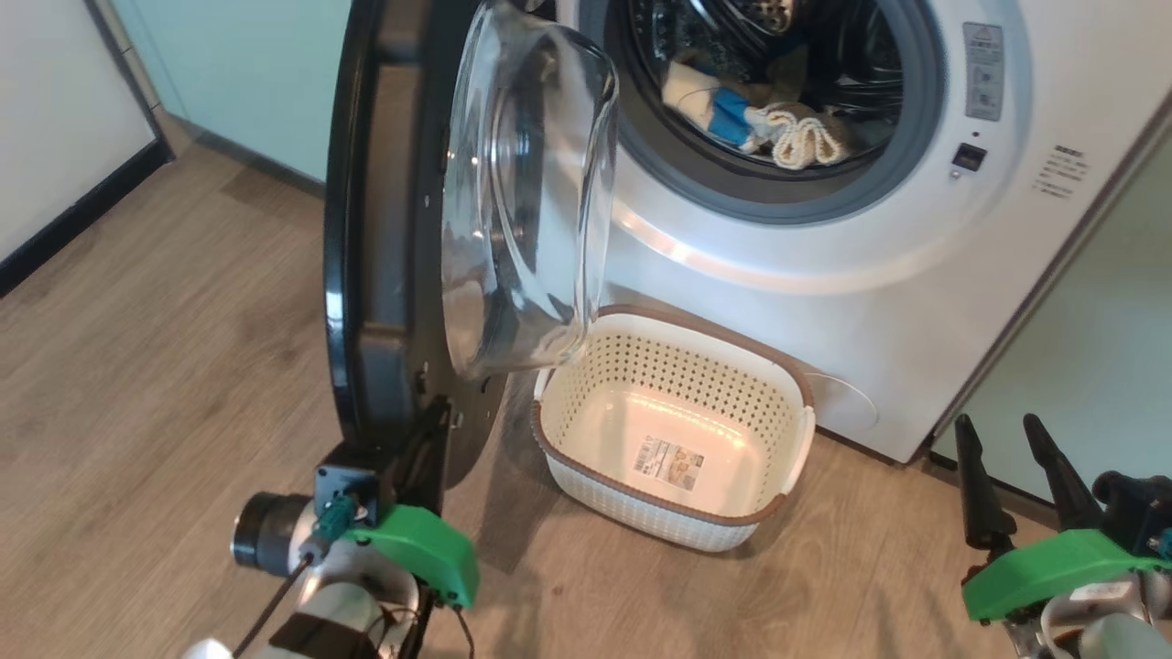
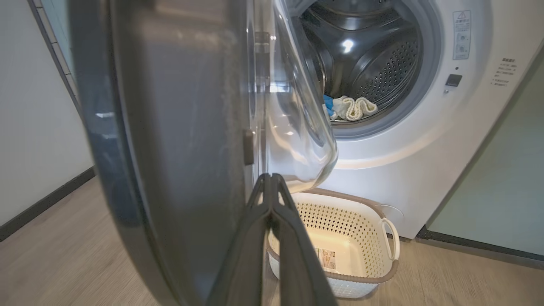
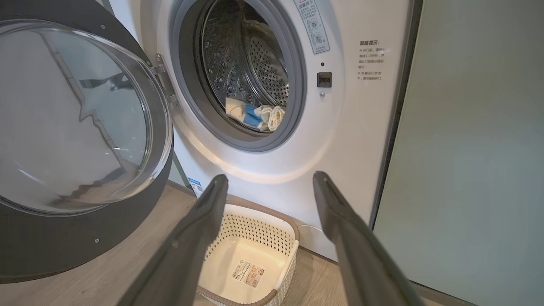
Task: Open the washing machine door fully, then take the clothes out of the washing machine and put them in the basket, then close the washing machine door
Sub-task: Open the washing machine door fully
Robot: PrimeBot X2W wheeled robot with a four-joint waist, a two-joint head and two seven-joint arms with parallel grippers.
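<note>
The white washing machine (image 1: pixel 824 302) (image 2: pixel 403 170) (image 3: pixel 340 136) has its door (image 1: pixel 362 229) (image 2: pixel 170 127) (image 3: pixel 63 246) swung out, roughly square to the front, glass bowl facing right. Clothes (image 1: pixel 778 128) (image 2: pixel 352 107) (image 3: pixel 259 117), cream knit with blue and white parts, lie low in the steel drum. The basket (image 1: pixel 678 320) (image 2: pixel 382 272) (image 3: pixel 263 210) stands empty on the floor below the drum opening. My left gripper (image 1: pixel 432 430) (image 2: pixel 270 176) is shut, its tips at the door's lower inner face beside the bowl. My right gripper (image 1: pixel 998 423) (image 3: pixel 270 177) hangs open, right of the basket, holding nothing.
A pale green cabinet (image 1: pixel 1099 366) (image 3: pixel 467 148) adjoins the machine on the right. A white wall with a dark baseboard (image 1: pixel 73 210) runs along the left. Wood floor (image 1: pixel 165 366) stretches left of the door. The door's lower edge hangs close over the basket's left end.
</note>
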